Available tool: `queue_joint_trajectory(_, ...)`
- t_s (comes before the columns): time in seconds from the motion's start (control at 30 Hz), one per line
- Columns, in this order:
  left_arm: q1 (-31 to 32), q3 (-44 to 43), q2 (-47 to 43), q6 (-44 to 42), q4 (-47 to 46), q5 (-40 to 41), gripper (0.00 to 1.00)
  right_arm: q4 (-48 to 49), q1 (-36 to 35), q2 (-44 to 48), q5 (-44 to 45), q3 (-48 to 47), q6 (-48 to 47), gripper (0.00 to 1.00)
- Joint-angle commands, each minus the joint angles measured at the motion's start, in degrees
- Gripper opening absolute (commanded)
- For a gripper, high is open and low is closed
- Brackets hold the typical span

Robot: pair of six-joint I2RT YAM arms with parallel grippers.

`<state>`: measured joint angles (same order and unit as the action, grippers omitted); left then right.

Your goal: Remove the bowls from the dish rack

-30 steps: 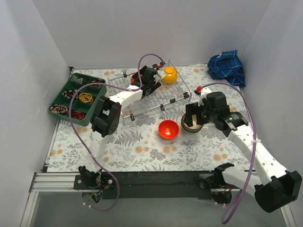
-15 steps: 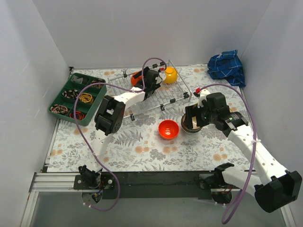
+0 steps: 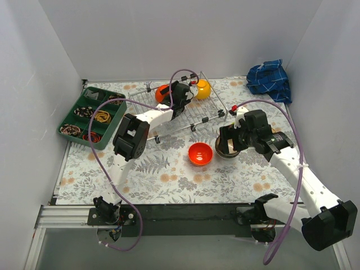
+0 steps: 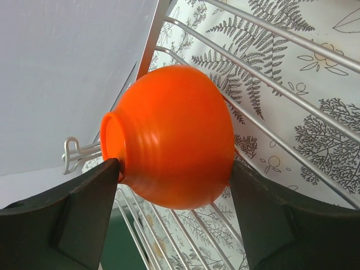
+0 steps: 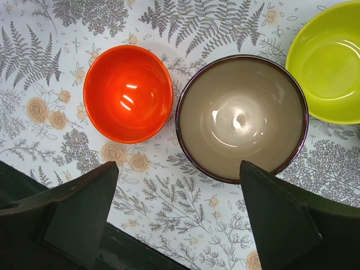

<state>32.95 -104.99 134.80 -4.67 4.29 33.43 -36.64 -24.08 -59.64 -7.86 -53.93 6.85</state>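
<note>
As seen from above, starts at left with green tray (image 3: 93,115), then dish rack (image 3: 197,115) at back middle of counter (image 3: 169,174). Clamps left hand (image 4: 174,169) on orange bowl (image 4: 174,129) lying sideways on rack wires, one finger at foot, other against wall. Shows yellow bowl (image 3: 202,89) at rack's back right end. Holds right hand (image 5: 177,169) wide above brown bowl (image 5: 242,118), itself between red bowl (image 5: 128,93) and lime bowl (image 5: 329,62) on counter.

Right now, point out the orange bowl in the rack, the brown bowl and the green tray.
orange bowl in the rack (image 4: 174,135), left wrist view, on its outer wall.
brown bowl (image 5: 242,115), right wrist view, on its inside bottom.
green tray (image 3: 79,139), top view, on its near wall.
</note>
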Motion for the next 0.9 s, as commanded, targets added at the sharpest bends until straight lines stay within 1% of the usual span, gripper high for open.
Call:
queue_joint_trajectory(0.0, 0.98, -0.30, -3.14, 3.61, 1.42, -1.00, 0.64, 1.13, 0.17, -0.57, -0.76, -2.93, -0.52, 0.97)
queue_joint_trajectory(0.13, 1.77, 0.40, -5.51, 4.49, 2.12, -0.21, 0.57, 1.84, 0.17, -1.45, -1.54, -3.81, -0.70, 0.96)
queue_joint_trajectory(0.2, 1.77, 0.49, -7.35, 7.03, 2.30, 0.58, 0.53, 2.10, 0.17, -1.88, -1.98, -4.25, -0.70, 0.96)
queue_joint_trajectory(0.33, 1.86, 0.31, -10.61, 10.90, 3.87, 2.51, 0.49, 3.33, 0.17, -1.97, -2.95, -4.52, -0.70, 0.96)
queue_joint_trajectory(0.57, 1.77, 2.50, -17.72, 22.67, 8.88, 3.66, 0.45, 6.93, 0.17, -1.62, -6.29, -3.90, 0.09, 0.94)
queue_joint_trajectory(0.73, 1.77, 3.13, -21.59, 32.25, 13.89, 2.00, 0.41, 9.13, 0.17, -1.89, -9.28, -3.81, 0.44, 0.93)
queue_joint_trajectory(0.8, 1.59, 2.95, -23.26, 34.80, 16.60, 1.20, 0.38, 10.01, 0.17, -1.89, -10.33, -3.90, 0.53, 0.92)
queue_joint_trajectory(0.87, 1.24, 2.07, -24.58, 39.72, 18.72, -0.29, 0.34, 10.45, 0.17, -1.89, -11.04, -3.90, 0.62, 0.92)
